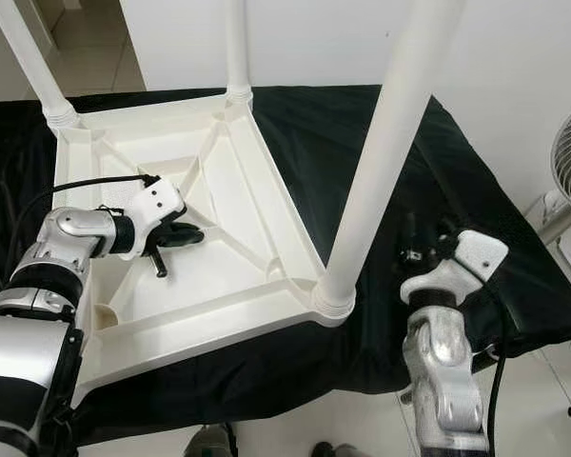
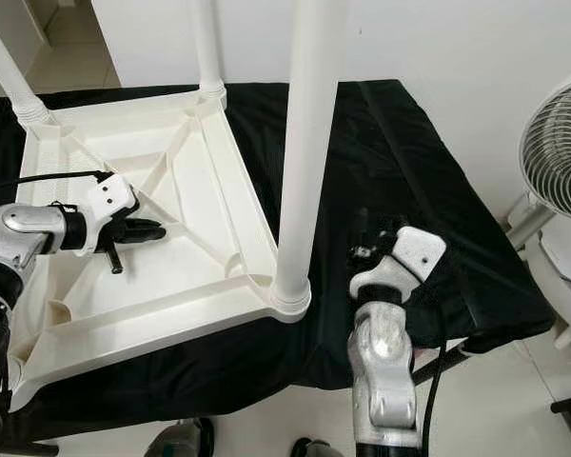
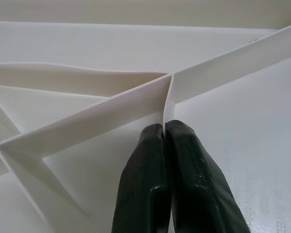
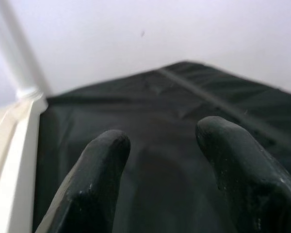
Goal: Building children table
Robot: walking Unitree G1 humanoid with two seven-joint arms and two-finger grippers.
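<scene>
The left gripper (image 3: 165, 127) has its two black fingers (image 3: 140, 189) pressed together, tips at a thin white rib (image 3: 102, 114) of the table underside (image 3: 242, 141).

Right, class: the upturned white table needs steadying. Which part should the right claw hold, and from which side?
Grip the nearest upright leg low, just above its socket, coming from the robot's right over the black cloth. The leg is a slim round post at the table's corner, and the open right claw is beside it already.
</scene>
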